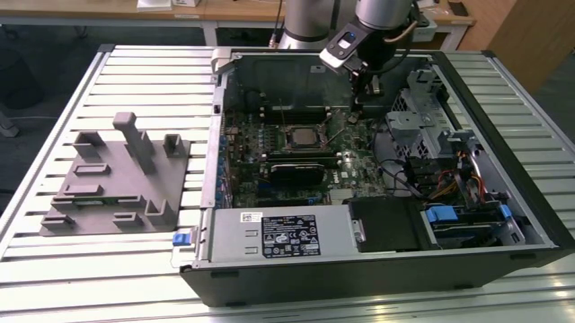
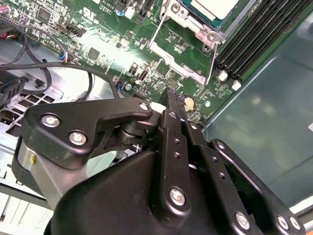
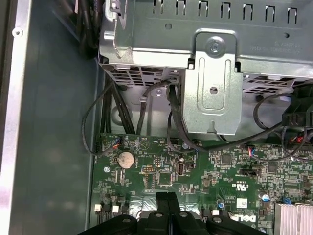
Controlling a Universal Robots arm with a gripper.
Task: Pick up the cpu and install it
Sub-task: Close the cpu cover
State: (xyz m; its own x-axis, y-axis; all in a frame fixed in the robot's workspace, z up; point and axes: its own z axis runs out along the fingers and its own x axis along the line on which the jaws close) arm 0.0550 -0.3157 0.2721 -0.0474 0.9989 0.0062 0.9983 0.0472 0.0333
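Black fingers of the gripper are pressed together with nothing between them, their tips close over a green motherboard inside an open computer case. A round silver coin cell lies on the board near the fingertips. Black cables run from the board towards a grey metal drive cage beyond them.

The cpu — a flat square with a pale silvery top — sits inside its metal-rimmed socket frame, well apart from the fingertips, with a stretch of board between. Dark memory slots run alongside the socket.

In the exterior view the gripper hangs over the board, and the cpu lies away from the fingers toward the exterior view's left. Outside the case, farther that way, a grey plastic block with upright posts rests on a slatted metal table.
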